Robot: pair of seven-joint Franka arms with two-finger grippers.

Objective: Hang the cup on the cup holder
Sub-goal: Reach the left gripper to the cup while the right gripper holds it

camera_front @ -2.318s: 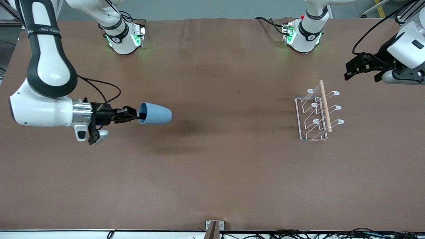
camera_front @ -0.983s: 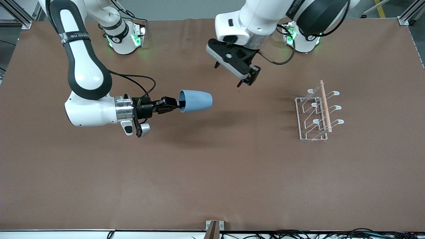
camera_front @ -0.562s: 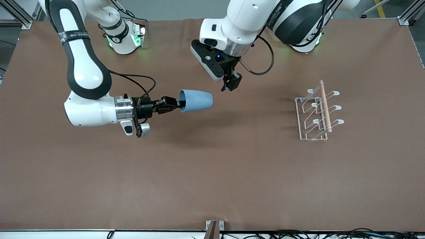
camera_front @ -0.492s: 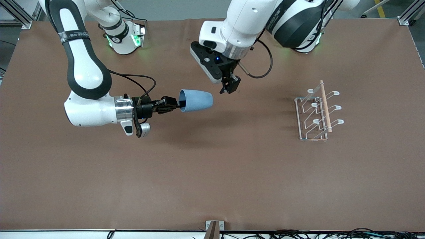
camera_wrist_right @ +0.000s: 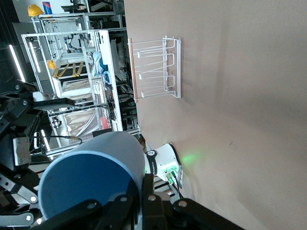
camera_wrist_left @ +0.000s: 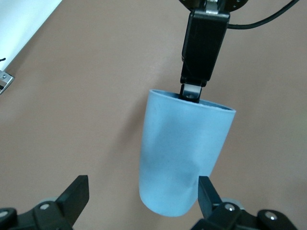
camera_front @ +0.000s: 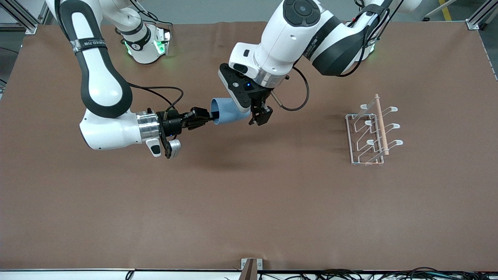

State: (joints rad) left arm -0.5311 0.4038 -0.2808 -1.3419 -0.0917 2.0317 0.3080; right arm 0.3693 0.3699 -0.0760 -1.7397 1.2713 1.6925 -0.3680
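Note:
The light-blue cup [camera_front: 227, 112] hangs on its side over the middle of the table. My right gripper [camera_front: 210, 115] is shut on its rim, one finger inside the mouth. In the right wrist view the cup [camera_wrist_right: 91, 184] fills the space at the right gripper [camera_wrist_right: 140, 194]. My left gripper [camera_front: 253, 113] stands open around the cup's closed end. In the left wrist view the cup [camera_wrist_left: 184, 153] lies between the left gripper's [camera_wrist_left: 143, 194] fingers, close beside one fingertip [camera_wrist_left: 207, 189] and well apart from the other. The white wire cup holder [camera_front: 371, 130] stands toward the left arm's end of the table.
The brown table [camera_front: 249, 202] carries only the rack. The cup holder [camera_wrist_right: 156, 67] shows far off in the right wrist view, with lab shelving past the table edge. A small bracket [camera_front: 251, 264] sits at the table edge nearest the front camera.
The left arm swung in from its end of the table and lowered its open gripper around the cup's closed end. The right arm carried the cup to mid-table and holds it there.

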